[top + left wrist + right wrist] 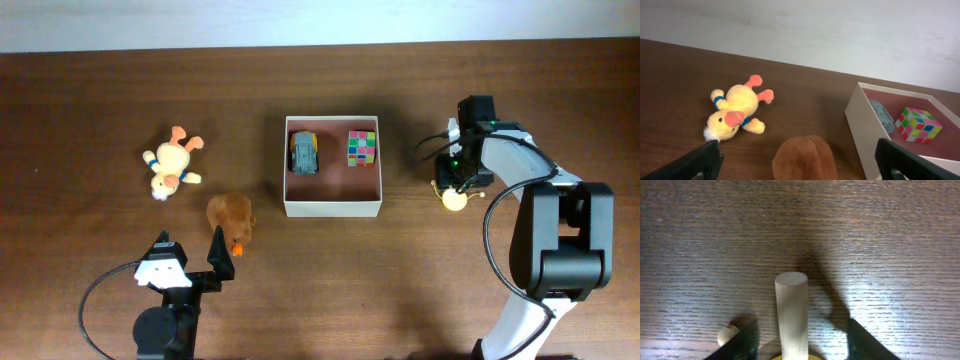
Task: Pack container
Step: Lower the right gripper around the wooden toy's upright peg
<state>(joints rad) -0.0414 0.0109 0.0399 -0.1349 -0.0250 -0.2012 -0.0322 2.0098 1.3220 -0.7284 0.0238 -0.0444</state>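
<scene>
The container (333, 208) is a square white box with a pink-brown inside at the table's middle. It holds a grey toy car (304, 152) and a colour cube (361, 148). A yellow duck plush (172, 165) lies to its left. A brown plush (231, 220) lies nearer the front. My left gripper (190, 240) is open just in front of the brown plush (802, 159), which sits beyond the fingertips (797, 150) untouched. My right gripper (460, 180) is half open and closing, right of the container, straddling the wooden stick (791, 315) of a yellow toy (456, 198).
In the left wrist view the container's white wall (862, 132) stands to the right and the duck (735, 114) lies to the left. A small wooden bead (728, 334) sits by the right gripper's left finger. A pale wall runs along the table's far edge.
</scene>
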